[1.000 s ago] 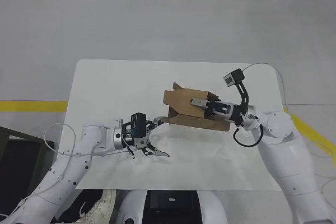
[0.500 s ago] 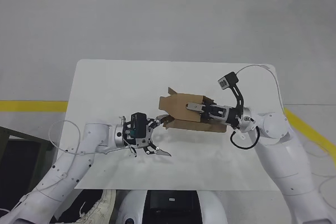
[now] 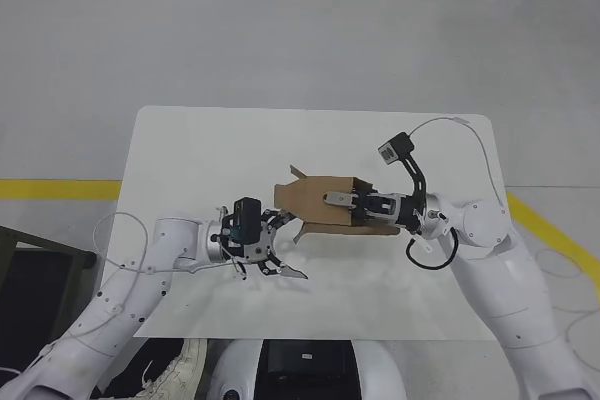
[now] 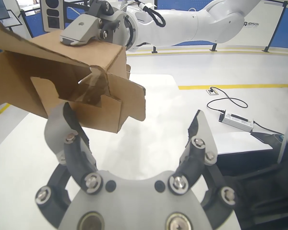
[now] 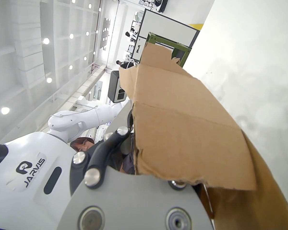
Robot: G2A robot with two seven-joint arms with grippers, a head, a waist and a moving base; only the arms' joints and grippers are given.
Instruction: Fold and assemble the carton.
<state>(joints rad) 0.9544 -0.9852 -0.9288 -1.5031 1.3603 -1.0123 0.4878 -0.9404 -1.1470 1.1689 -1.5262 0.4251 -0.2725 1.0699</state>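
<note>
Top view, going from the left: the left gripper (image 3: 286, 245) hovers over the table (image 3: 180, 150) with its jaws spread wide and nothing between them. In the left wrist view one finger (image 4: 68, 118) sits right at the lowest flap; whether it touches I cannot tell.

Next comes the carton (image 3: 325, 205), near the middle of the table and apparently lifted off it. Its long axis runs across the table from one gripper to the other. The open end, with loose flaps (image 3: 283, 190) splayed outward, points at the left gripper, and the other end points back toward the right arm.

Last, the right gripper (image 3: 342, 198) is clamped on the carton's top panel, one finger lying flat on the outside.

Risks, as I judge them:
- The carton hangs from a pinch on a single thin wall. A push on the flaps from the left could lever it, so the panel creases or slides out of the clamp.
- The flaps stand at different angles. A finger could catch a flap edge rather than its face and bend it the wrong way, or fold the flaps in the wrong order.
- A hard shove along the long axis could collapse the half-formed box back toward flat.
</note>
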